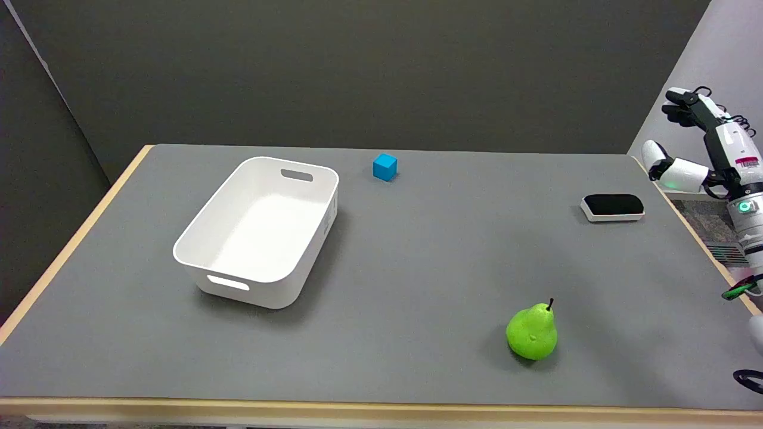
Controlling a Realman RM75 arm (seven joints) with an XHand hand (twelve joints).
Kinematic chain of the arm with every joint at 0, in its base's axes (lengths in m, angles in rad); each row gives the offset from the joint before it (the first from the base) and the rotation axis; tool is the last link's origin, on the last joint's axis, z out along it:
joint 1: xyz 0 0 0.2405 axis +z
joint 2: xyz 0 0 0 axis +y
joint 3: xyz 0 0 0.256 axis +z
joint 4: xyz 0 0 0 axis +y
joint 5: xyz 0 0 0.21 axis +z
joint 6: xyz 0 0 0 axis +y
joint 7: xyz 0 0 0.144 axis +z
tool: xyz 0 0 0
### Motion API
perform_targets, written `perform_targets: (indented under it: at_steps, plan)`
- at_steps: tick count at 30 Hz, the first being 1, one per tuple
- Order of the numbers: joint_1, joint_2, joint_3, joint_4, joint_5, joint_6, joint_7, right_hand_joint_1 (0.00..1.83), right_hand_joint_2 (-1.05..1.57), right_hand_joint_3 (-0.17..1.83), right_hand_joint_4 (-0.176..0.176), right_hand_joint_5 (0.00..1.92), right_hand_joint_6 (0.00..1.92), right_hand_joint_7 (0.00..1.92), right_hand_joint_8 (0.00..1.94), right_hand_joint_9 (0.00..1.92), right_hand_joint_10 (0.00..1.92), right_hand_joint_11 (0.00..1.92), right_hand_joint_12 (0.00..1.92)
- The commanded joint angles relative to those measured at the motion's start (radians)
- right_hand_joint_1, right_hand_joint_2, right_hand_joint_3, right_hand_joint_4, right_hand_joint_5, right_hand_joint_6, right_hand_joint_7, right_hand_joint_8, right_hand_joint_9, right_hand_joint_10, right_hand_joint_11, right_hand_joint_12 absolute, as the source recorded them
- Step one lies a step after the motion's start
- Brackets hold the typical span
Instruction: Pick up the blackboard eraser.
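Eraser lies flat near table's right edge, black face up, white base under. Right hand hangs in air past that edge, above and right of eraser, apart from it. Fingers spread, holding nothing.

Risks, as I judge them:
- Eraser low and flat: fingers may skid over top or hit tabletop first.
- Sideways nudge could push it off near edge.
- Thumb looks nearest eraser, though angle poor.

Pear, cube, bin well clear.
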Motion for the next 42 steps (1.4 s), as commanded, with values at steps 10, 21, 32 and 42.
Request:
perform_targets:
  at_steps: [10, 21, 32, 42]
  plan:
    - [0.034, 0.132, -0.110, -0.074, -0.107, -0.033, -0.119, 0.64, 0.66, 0.99, -0.005, 0.21, 0.46, 0.37, 0.48, 0.29, 0.82, 0.09, 1.22]
    - [-0.141, 0.173, -0.126, 0.145, -0.190, -0.387, -0.122, 0.53, 0.58, 0.97, 0.007, 0.06, 0.32, 0.08, 0.25, 0.04, 0.62, 0.00, 1.02]
    - [-0.128, 0.197, -0.174, 0.013, -0.182, -0.500, -0.192, 0.57, 0.56, 0.95, 0.045, 0.00, 0.10, 0.00, 0.04, 0.00, 0.37, 0.00, 0.68]
    - [-0.105, 0.266, -0.265, 0.038, -0.180, -0.531, -0.182, 0.53, 0.54, 0.95, 0.044, 0.00, 0.06, 0.00, 0.03, 0.00, 0.38, 0.00, 0.63]
